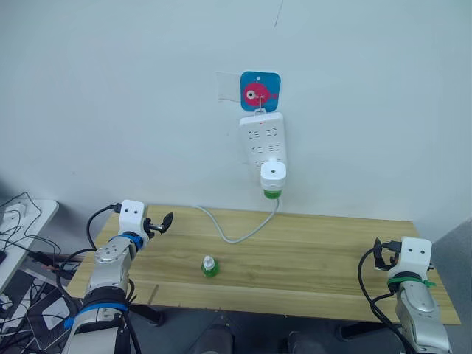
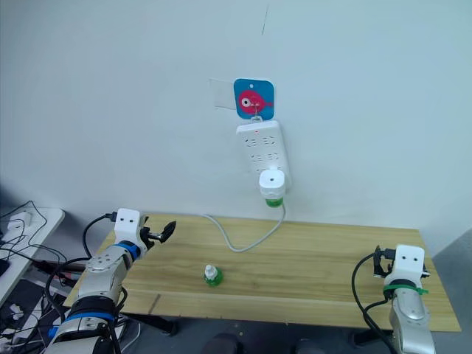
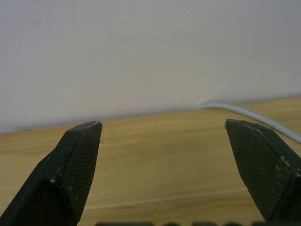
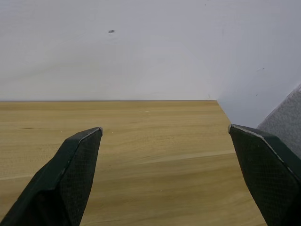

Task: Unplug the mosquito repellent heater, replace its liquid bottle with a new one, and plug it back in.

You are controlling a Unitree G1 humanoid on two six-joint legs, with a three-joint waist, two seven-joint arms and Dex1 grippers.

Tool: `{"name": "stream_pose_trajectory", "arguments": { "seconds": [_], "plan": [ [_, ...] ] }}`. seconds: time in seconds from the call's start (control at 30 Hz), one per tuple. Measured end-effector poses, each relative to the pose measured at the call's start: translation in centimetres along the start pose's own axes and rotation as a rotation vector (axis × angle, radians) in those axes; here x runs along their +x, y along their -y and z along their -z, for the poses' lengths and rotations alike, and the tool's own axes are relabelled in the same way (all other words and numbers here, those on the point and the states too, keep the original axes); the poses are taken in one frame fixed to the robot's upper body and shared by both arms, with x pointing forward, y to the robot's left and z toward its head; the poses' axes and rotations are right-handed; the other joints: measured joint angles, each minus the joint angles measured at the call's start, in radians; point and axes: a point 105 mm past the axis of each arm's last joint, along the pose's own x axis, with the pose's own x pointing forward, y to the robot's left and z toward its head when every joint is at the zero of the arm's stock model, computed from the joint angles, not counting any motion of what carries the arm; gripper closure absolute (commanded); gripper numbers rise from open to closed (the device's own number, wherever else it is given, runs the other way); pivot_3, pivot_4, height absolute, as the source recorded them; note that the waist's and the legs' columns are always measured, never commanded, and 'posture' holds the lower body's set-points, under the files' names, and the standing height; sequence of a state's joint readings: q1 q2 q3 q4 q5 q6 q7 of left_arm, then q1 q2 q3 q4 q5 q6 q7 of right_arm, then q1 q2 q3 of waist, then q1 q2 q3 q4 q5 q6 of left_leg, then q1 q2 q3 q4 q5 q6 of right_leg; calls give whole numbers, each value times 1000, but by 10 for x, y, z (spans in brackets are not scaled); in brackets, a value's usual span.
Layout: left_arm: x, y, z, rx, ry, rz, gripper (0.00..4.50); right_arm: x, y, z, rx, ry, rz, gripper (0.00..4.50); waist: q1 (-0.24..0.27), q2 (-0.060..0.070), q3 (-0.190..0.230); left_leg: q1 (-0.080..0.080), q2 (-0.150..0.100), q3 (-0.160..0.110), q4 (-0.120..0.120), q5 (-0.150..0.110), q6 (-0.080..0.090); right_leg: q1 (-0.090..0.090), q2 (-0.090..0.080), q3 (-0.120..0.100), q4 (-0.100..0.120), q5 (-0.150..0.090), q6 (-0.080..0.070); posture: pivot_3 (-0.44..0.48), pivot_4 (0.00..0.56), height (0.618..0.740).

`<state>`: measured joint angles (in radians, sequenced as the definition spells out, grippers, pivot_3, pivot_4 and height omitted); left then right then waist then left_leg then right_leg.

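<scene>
Heater (image 1: 273, 174), rounded white plastic, on ribbed power strip (image 1: 262, 139).

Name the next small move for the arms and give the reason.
Probably raise the right gripper toward the mosquito repellent heater. The heater is plugged into the power strip on the wall, a green bottle under it, and both grippers are open and empty over the table. The spare bottle can wait there.

The white heater (image 1: 273, 174) carries a green bottle (image 1: 273, 194); the power strip (image 1: 264, 139) is white, its hanger card (image 1: 259, 91) blue with a pink fish; the bench (image 1: 310, 251) shows light wood grain.
</scene>
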<state>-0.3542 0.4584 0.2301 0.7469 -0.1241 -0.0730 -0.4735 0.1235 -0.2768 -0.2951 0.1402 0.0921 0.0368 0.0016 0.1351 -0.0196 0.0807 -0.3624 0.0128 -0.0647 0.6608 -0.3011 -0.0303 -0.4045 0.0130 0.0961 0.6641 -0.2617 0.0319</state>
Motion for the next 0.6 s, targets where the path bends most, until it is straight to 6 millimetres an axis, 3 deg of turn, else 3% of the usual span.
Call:
{"name": "stream_pose_trajectory", "arguments": {
  "seconds": [0.23,0.33,0.47,0.6],
  "plan": [
    [-9,8,-8,-74,45,88,36,-12,0,2,-16,-10,-32,0,-3,0,30,-1,1,0,0,0,0,0,0,0,0,0,0,307,165,740],
    [-17,16,-29,-86,100,204,36,-18,-12,-8,-9,1,-124,0,-7,1,59,-2,2,0,0,0,0,-1,0,-1,0,-1,1,290,195,740],
    [-30,28,-72,0,147,398,36,-36,-56,-55,9,103,-413,0,-22,5,99,-2,3,-1,1,0,0,-1,1,-2,1,-3,4,263,239,740],
    [-35,48,-110,60,163,592,36,-60,-83,-100,41,204,-572,0,-27,6,131,-3,3,-4,1,0,0,-1,0,-5,0,-4,4,241,270,740]
  ]
}}
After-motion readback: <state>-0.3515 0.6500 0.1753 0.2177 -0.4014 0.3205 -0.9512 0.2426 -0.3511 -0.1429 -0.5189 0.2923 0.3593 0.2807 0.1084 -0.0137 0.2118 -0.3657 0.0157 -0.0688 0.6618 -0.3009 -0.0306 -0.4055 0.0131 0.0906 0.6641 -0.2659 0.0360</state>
